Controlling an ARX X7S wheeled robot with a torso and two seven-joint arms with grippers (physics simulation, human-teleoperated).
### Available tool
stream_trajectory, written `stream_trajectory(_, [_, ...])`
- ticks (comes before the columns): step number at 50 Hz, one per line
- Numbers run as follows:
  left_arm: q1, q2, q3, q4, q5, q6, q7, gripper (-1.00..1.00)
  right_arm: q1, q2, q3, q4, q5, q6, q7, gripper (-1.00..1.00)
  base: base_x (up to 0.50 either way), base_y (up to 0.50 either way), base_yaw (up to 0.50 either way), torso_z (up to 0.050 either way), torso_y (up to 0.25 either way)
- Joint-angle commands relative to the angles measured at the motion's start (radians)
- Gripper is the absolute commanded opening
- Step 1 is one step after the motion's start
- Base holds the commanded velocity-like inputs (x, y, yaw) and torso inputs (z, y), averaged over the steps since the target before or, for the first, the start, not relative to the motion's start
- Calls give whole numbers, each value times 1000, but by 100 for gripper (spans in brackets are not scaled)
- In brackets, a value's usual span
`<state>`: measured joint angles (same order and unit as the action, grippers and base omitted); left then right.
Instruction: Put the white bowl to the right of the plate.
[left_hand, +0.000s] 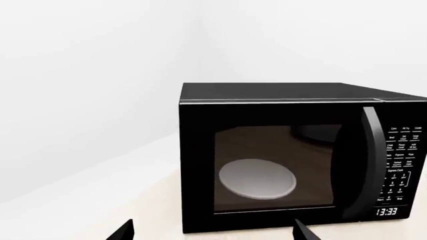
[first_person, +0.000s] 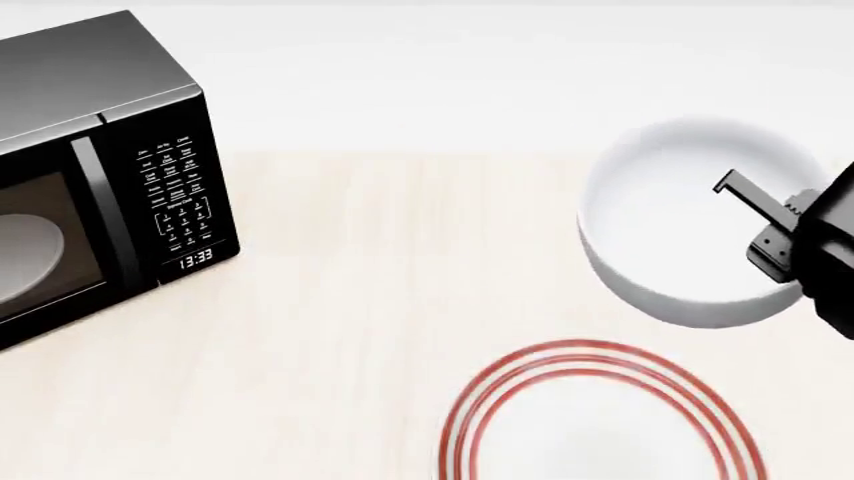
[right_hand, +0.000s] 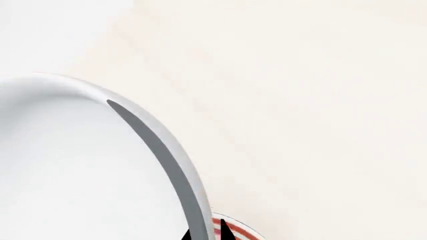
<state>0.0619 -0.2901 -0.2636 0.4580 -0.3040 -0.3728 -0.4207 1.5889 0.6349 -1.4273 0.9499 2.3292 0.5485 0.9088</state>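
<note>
The white bowl (first_person: 667, 230) shows in the head view at the right, beyond the plate (first_person: 594, 420), whose red rings run along the bottom edge. My right gripper (first_person: 763, 225) reaches in from the right edge and is shut on the bowl's right rim, one finger inside and one outside. In the right wrist view the bowl's wall (right_hand: 167, 165) runs between the two fingertips of the right gripper (right_hand: 210, 234), with a bit of the plate (right_hand: 241, 233) past it. My left gripper (left_hand: 213, 235) is open, nothing between its tips, facing the microwave.
A black microwave (first_person: 94, 170) stands at the left of the pale counter (first_person: 387, 260), door shut, with a pale turntable disc (left_hand: 257, 177) behind the glass. A white wall rises behind it.
</note>
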Motion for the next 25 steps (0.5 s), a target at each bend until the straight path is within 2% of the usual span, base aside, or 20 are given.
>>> stream_trajectory(1, [-8,-3,12,-13,6,-2,-5,100,22,-72,-25,354,-27,112,-160,-100,0,0,0,0,0])
stream_trajectory(25, [-14,-6,31,-31,12,0,-14,100,-56,41,-193,357,176,47,-205,-100,0,0,0,0,0])
